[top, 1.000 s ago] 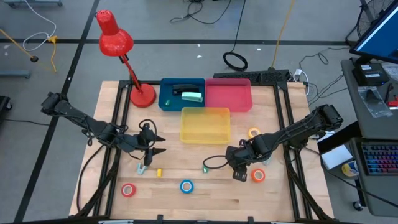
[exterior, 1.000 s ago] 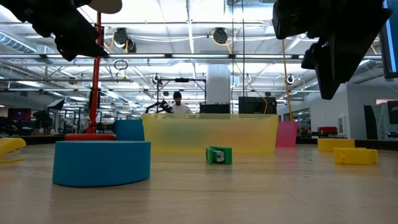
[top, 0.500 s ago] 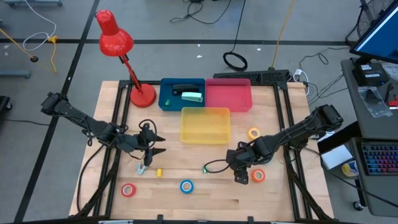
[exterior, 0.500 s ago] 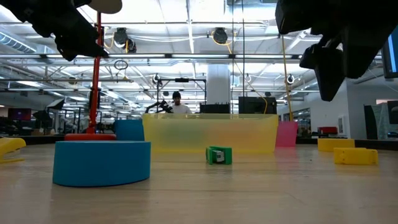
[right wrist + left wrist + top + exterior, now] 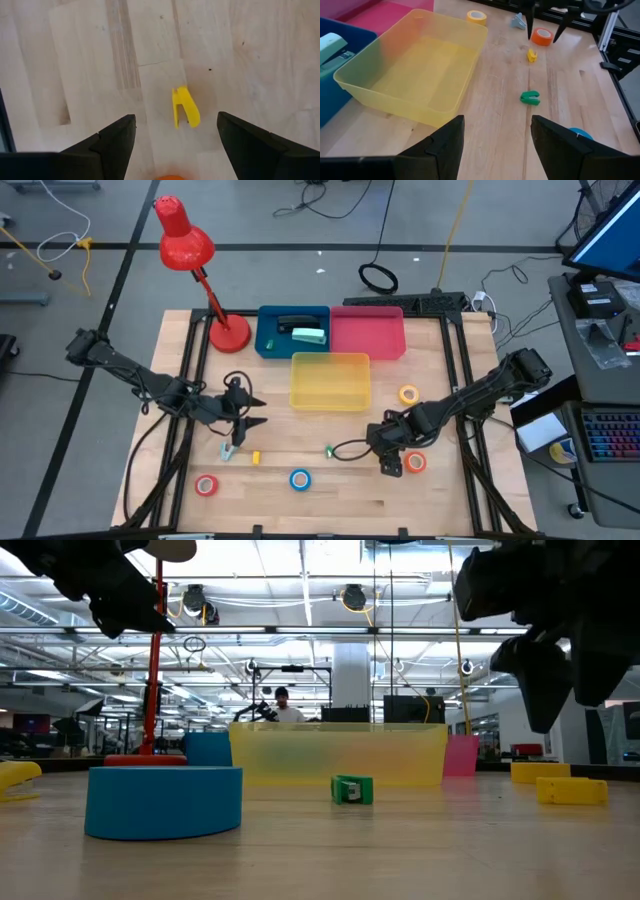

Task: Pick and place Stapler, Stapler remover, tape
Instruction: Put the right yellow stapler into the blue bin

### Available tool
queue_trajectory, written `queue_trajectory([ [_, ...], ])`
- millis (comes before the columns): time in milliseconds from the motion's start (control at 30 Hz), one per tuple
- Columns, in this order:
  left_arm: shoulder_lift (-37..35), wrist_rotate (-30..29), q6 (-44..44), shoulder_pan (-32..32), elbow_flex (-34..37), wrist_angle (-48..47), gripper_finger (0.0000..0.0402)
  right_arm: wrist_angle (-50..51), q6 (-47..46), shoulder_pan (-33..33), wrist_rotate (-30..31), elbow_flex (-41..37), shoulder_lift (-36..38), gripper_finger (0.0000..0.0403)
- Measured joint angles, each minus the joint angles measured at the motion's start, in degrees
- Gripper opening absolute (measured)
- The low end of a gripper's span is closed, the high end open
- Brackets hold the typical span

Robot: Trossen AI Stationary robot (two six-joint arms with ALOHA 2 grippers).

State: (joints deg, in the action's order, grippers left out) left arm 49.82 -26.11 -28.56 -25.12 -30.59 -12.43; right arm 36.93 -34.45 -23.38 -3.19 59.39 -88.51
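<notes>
My right gripper (image 5: pixel 393 463) (image 5: pixel 185 150) hangs open over the near right of the table, pointing steeply down. A small yellow stapler remover (image 5: pixel 185 107) lies flat on the wood just ahead of its fingers, and an orange tape roll (image 5: pixel 415 463) lies beside it. My left gripper (image 5: pixel 251 413) (image 5: pixel 497 150) waits open above the table's left half. A green stapler remover (image 5: pixel 329 450), a blue tape roll (image 5: pixel 300 479), a red tape roll (image 5: pixel 206 485) and a yellow tape roll (image 5: pixel 408 394) lie loose. A black stapler (image 5: pixel 293 323) and a teal stapler (image 5: pixel 310 335) lie in the blue bin (image 5: pixel 266 340).
A yellow bin (image 5: pixel 330 381) stands mid-table, with a pink bin (image 5: pixel 368 332) behind it beside the blue bin. A red desk lamp (image 5: pixel 228 332) stands at the far left. Another yellow remover (image 5: pixel 256 457) and a pale one (image 5: pixel 228 452) lie below my left gripper.
My right gripper has sunk toward the table over the yellow stapler remover, shifting slightly toward the near edge.
</notes>
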Motion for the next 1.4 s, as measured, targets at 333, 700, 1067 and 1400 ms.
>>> queue_trajectory([
  [333,0.0,0.0,0.2,1.7,0.0,0.0,0.023,-7.6,1.3,0.0,0.1,-5.0,0.0,0.0266],
  [700,0.0,0.0,0.2,2.7,0.0,0.0,0.023,-15.3,4.9,0.2,3.0,-11.5,0.0,0.0265],
  [1067,0.0,0.0,-0.1,2.7,0.0,0.0,0.023,-17.3,5.2,0.0,2.9,-11.8,0.0,0.0265],
  [1400,0.0,0.1,-0.2,2.7,0.0,0.0,0.023,-17.5,5.2,0.0,2.6,-11.6,-4.4,0.0265],
])
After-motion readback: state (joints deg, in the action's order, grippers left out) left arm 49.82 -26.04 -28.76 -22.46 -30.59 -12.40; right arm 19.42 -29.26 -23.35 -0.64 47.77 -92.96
